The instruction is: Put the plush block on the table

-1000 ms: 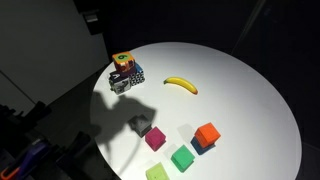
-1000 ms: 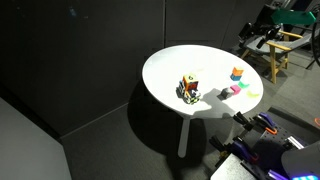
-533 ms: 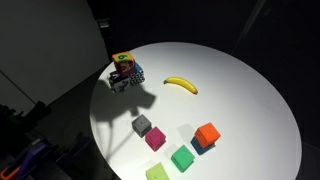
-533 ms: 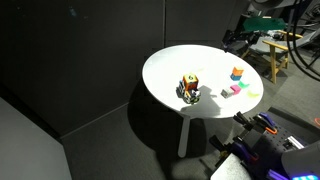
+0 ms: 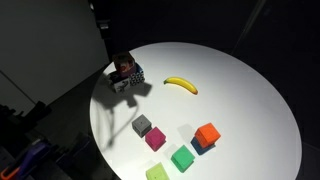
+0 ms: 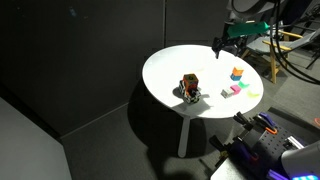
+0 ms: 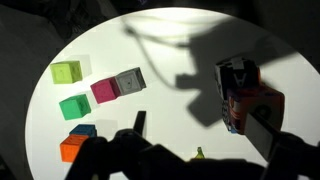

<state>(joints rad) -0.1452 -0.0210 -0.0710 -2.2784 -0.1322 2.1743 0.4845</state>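
The plush block [image 5: 124, 65], with orange, red and green faces, sits on top of the black-and-white patterned block [image 5: 131, 77] near the edge of the round white table [image 5: 240, 95]. The stack also shows in an exterior view [image 6: 188, 86], and the plush block shows in the wrist view [image 7: 254, 101]. My gripper [image 6: 228, 42] hangs above the table, well apart from the stack. In the wrist view its dark fingers [image 7: 200, 140] are spread wide with nothing between them. The arm's shadow lies over the stack.
A banana [image 5: 181, 85] lies near the table's middle. Grey [image 5: 142, 125], magenta [image 5: 155, 139], green [image 5: 181, 158], yellow-green [image 5: 157, 173] and orange [image 5: 207, 133] cubes sit near the opposite edge, the orange one on a blue cube. A wooden chair [image 6: 285, 45] stands beyond the table.
The gripper has moved a little down and sideways above the table. The arm's shadow has slid across the table onto the plush block stack.
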